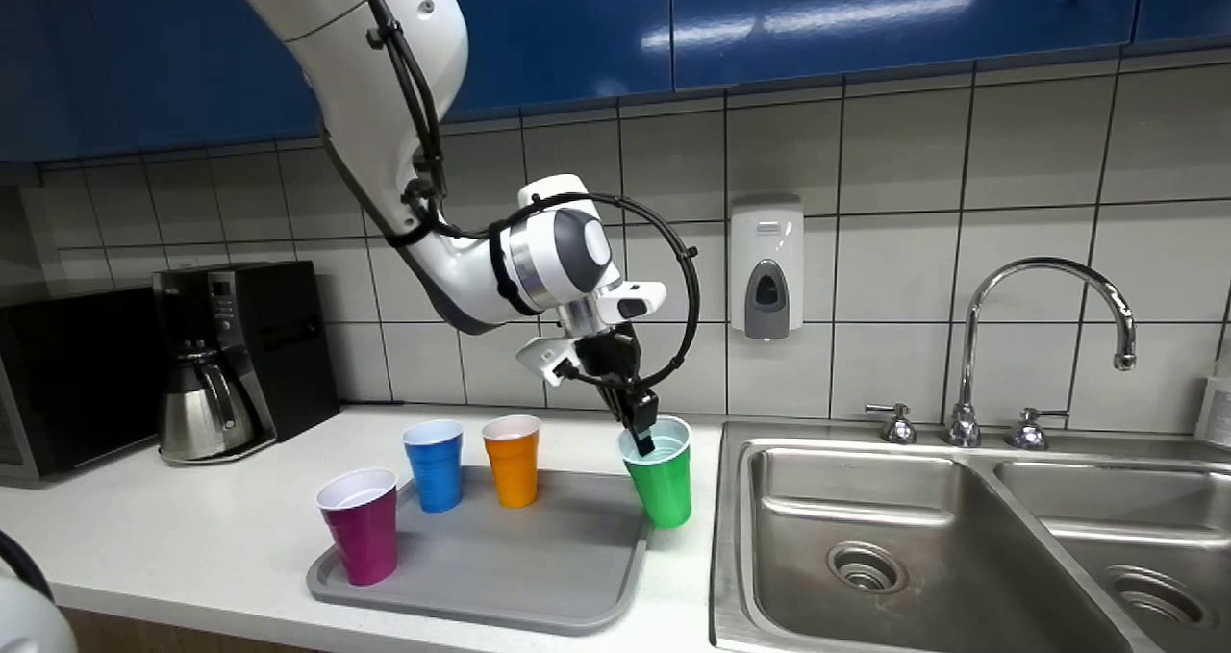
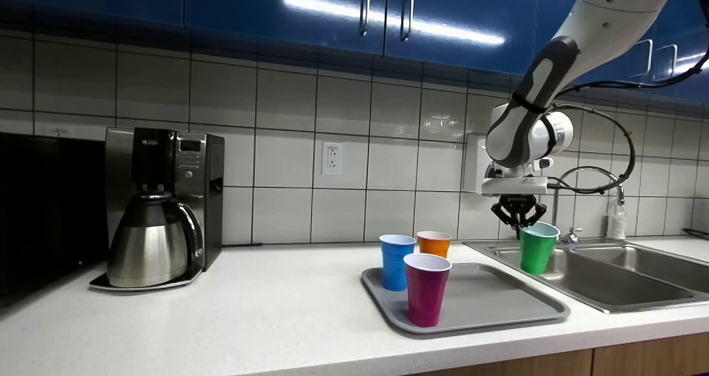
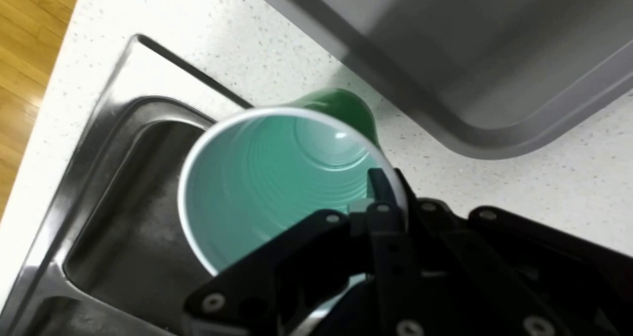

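Note:
My gripper (image 1: pixel 642 439) is shut on the rim of a green cup (image 1: pixel 664 488), one finger inside the cup and one outside. The gripper (image 2: pixel 519 227) and the green cup (image 2: pixel 536 256) also show in the other exterior picture. The cup is slightly tilted and appears to hang above the counter strip between the grey tray (image 1: pixel 510 586) and the sink (image 1: pixel 728 538). In the wrist view, the pale green inside of the cup (image 3: pixel 277 163) looks empty, and the fingertips (image 3: pixel 394 192) pinch its white rim. A purple cup (image 1: pixel 361 538), a blue cup (image 1: pixel 435 470) and an orange cup (image 1: pixel 513 465) stand upright on the tray.
A coffee maker (image 2: pixel 194 171) with a steel carafe (image 2: pixel 152 248) stands beside a black microwave (image 1: pixel 77 374). A faucet (image 1: pixel 1048 266) rises behind the double sink. A soap dispenser (image 1: pixel 766 259) hangs on the tiled wall. Blue cabinets (image 1: pixel 866 18) run above.

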`<state>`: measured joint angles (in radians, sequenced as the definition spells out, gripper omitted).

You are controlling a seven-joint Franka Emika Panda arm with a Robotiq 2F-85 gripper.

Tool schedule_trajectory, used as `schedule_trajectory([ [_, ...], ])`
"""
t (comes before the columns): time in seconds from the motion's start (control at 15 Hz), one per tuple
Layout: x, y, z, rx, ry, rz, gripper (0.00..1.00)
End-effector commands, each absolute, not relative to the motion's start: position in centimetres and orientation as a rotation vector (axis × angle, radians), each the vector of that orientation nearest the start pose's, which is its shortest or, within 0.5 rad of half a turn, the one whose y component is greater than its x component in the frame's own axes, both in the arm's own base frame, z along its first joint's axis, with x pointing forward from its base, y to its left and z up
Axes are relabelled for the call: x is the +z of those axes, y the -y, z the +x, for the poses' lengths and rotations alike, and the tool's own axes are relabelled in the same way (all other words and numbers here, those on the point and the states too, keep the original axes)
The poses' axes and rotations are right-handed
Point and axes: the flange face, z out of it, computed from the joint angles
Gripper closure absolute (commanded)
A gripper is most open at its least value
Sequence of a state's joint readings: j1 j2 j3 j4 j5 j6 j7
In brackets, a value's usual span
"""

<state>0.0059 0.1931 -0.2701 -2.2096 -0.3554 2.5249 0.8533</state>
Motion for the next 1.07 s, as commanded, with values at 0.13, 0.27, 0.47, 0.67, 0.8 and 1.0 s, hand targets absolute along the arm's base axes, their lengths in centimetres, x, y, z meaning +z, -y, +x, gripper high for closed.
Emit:
schedule_trajectory([
  [0.13,32.9,11.4,53.9,-0.302,-1.213,-3.094,0.99],
  [0.27,32.5,10.1,53.8,-0.254,-1.119,-3.119,0.99],
  [0.47,31.6,8.7,53.9,-0.179,-1.002,-3.145,0.99],
  [0.67,30.8,7.8,53.8,-0.106,-0.927,-3.184,0.99],
  [0.8,30.2,7.5,53.6,-0.048,-0.887,-3.219,0.99],
  [1.0,29.7,7.1,53.3,0.025,-0.839,-3.252,0.99],
])
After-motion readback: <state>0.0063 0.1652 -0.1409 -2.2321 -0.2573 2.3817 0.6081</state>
